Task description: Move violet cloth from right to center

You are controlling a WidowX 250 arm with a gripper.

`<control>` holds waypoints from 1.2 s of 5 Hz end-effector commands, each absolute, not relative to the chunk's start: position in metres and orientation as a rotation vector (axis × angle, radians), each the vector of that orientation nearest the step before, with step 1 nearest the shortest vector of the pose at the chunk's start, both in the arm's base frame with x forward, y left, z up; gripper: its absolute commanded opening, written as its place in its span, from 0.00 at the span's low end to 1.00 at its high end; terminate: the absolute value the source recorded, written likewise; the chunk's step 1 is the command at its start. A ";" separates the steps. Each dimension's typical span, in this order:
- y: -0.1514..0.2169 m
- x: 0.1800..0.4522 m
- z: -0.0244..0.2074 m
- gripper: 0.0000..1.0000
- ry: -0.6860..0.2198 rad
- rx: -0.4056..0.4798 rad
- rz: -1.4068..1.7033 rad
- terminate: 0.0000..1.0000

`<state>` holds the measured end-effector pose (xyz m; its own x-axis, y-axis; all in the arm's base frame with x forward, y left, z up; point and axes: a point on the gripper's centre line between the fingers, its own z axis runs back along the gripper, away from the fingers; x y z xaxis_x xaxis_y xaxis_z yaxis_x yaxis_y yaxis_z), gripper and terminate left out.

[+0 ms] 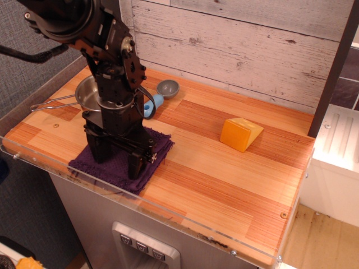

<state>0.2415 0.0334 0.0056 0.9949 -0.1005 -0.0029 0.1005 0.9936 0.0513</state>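
The violet cloth (156,152) lies flat near the front left edge of the wooden table top (224,179), dark purple and nubby. My black gripper (116,159) points straight down over it. Its two fingers stand wide apart, one finger (136,166) on the cloth's right half and the other on its left half. The jaws are open, with nothing between them. I cannot tell whether the fingertips touch the cloth or hover just above it. The arm hides the middle of the cloth.
A steel pot (86,93) with a long wire handle stands behind the cloth at the far left. A grey-blue spoon (166,88) lies to its right. A yellow wedge-shaped block (240,133) sits right of centre. A clear plastic lip (185,224) runs along the table's front edge.
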 end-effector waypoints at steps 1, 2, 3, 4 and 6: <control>-0.029 0.219 -0.010 1.00 0.042 -0.028 -0.153 0.00; -0.061 0.218 -0.016 1.00 0.041 -0.121 -0.151 0.00; -0.087 0.216 -0.020 1.00 0.054 -0.133 -0.177 0.00; -0.107 0.211 -0.025 1.00 0.086 -0.150 -0.184 0.00; -0.130 0.202 -0.026 1.00 0.100 -0.139 -0.220 0.00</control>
<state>0.2375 -0.1241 0.0060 0.9772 -0.1971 0.0785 0.2079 0.9637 -0.1676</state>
